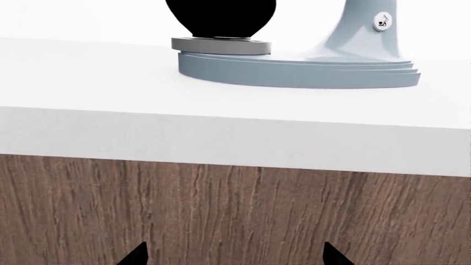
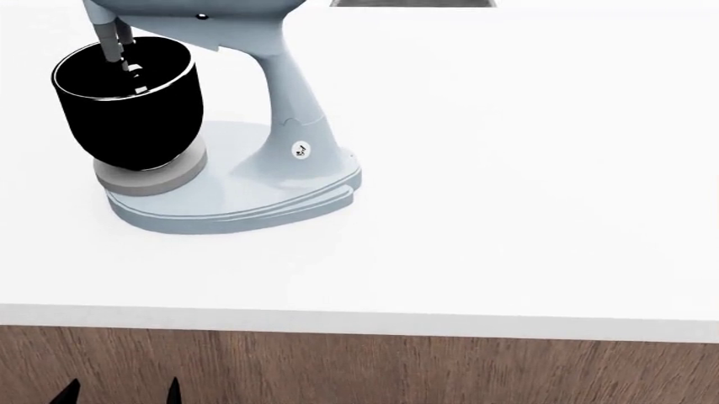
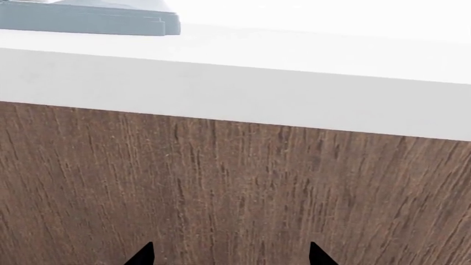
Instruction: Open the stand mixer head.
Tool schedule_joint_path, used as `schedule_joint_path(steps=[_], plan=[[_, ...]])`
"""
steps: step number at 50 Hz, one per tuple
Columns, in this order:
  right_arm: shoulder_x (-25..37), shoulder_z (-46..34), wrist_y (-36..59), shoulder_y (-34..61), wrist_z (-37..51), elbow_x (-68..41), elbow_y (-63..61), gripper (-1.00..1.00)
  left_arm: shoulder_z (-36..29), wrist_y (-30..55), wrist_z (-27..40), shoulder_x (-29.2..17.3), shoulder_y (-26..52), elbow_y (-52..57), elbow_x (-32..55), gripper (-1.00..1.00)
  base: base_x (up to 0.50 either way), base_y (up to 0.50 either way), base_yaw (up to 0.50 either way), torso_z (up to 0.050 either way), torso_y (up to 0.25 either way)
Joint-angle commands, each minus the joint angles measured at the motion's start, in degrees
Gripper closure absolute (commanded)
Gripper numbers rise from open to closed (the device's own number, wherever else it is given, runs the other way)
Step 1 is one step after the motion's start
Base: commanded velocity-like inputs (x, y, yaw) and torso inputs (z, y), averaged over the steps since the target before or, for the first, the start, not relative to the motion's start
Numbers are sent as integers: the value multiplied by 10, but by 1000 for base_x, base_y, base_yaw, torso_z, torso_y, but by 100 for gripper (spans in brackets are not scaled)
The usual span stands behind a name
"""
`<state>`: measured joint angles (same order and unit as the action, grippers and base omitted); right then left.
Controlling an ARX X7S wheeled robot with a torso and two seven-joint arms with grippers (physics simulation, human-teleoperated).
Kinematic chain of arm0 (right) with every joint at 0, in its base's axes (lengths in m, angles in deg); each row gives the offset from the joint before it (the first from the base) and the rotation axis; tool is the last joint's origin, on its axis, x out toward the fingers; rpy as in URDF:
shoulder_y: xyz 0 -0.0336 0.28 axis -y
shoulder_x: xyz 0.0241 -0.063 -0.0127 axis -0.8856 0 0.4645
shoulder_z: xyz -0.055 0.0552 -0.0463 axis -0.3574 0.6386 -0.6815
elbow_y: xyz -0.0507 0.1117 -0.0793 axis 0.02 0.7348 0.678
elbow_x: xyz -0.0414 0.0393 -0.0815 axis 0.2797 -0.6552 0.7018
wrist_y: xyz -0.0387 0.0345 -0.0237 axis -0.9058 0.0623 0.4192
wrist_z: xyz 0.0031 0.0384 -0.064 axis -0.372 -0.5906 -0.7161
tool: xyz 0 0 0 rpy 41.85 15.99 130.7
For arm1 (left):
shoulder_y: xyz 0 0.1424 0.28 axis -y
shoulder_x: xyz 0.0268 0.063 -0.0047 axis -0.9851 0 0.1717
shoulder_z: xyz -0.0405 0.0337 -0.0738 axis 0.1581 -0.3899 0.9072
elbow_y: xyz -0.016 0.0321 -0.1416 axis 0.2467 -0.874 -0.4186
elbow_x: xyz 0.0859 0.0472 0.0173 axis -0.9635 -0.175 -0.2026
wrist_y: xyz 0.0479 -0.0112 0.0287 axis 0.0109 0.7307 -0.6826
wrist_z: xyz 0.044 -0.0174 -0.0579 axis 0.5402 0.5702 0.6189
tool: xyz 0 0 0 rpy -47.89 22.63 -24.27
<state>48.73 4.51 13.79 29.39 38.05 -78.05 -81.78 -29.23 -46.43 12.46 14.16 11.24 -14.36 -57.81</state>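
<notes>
The stand mixer head (image 2: 191,17) is pale blue-grey and mostly cut off by the head view's top edge at the far left. Its metal beater (image 2: 114,44) hangs into the black mixing bowl (image 2: 130,101). The bowl sits on the pale blue base (image 2: 236,202), with the neck (image 2: 295,109) rising to the right of it. The left wrist view shows only the bowl (image 1: 220,16), base (image 1: 294,69) and neck (image 1: 368,27). My left gripper (image 1: 235,256) is open and empty, low in front of the cabinet; its tips show in the head view (image 2: 121,391). My right gripper (image 3: 230,256) is open and empty, also facing the cabinet front.
The mixer stands on a white counter (image 2: 506,168) with a thick front edge (image 1: 220,138). Below it is a brown wood cabinet front (image 2: 450,370). A dark strip (image 2: 410,2) lies at the counter's far edge. A corner of the mixer base (image 3: 88,19) shows in the right wrist view.
</notes>
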Motion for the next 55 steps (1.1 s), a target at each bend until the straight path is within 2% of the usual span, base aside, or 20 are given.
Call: schedule_joint_path(steps=[1,8,14,15,18,22,23,24,30,32,33,34,35,36,39,45,50,51,55], plan=[[-7,7,4,1,-6,7,-4,-100,11,-16,-20,7,-3,-3,3,-100,0,0,0,0,0],[-4,3,7,-1,-3,7,-7,-100,2,-6,-1,4,-10,22,-14,-100,0,0,0,0,0],[-2,1,7,-2,-6,-1,-11,-100,-6,48,9,-2,-37,135,7,-100,0,0,0,0,0],[-1,0,8,-2,-6,-2,-11,-100,-7,48,7,-3,-42,157,12,100,0,0,0,0,0],[-2,0,8,0,-6,-4,-8,-100,-17,99,17,-14,-49,241,17,100,0,0,0,0,0],[-1,-1,9,1,-5,-7,-6,-100,-29,116,25,-21,-59,295,10,100,0,0,0,0,0],[-2,-3,8,3,-2,-4,-2,-100,-29,156,31,-25,-55,334,21,100,0,0,0,0,0],[-1,-3,9,3,-3,-6,-3,-100,-36,143,30,-27,-59,337,11,100,0,0,0,0,0],[1,-6,12,1,-6,-12,-7,-100,-46,296,62,-43,-12,501,33,100,0,0,0,0,0],[3,-7,12,-2,-5,-12,-11,-100,-32,393,80,-38,42,567,72,100,0,0,0,0,0],[3,-9,11,-3,-4,-11,-12,-100,-43,426,110,-51,85,588,93,100,0,0,0,0,0],[4,-10,11,-5,-6,-12,-15,-100,-55,429,189,-94,137,588,179,100,0,0,0,0,0],[5,-10,11,-5,-5,-11,-16,-100,-75,419,248,-130,171,588,229,100,0,0,0,0,0],[6,-11,12,-7,-6,-12,-18,-100,-77,420,301,-150,211,588,298,100,0,0,0,0,0],[8,-11,12,-11,-8,-17,-25,-100,-114,403,405,-199,301,587,393,100,0,0,0,0,0],[11,-13,13,-12,-5,-18,-27,-100,-98,415,413,-204,367,555,430,100,0,0,0,0,0],[12,-15,11,-12,-2,-16,-27,-100,-133,392,350,-179,374,475,396,100,0,0,0,0,0],[12,-16,13,-12,-4,-20,-28,-100,-142,367,328,-177,368,449,361,100,0,0,0,0,0],[13,-17,13,-11,-3,-21,-27,-100,-159,353,292,-176,376,391,331,100,0,0,0,0,0]])
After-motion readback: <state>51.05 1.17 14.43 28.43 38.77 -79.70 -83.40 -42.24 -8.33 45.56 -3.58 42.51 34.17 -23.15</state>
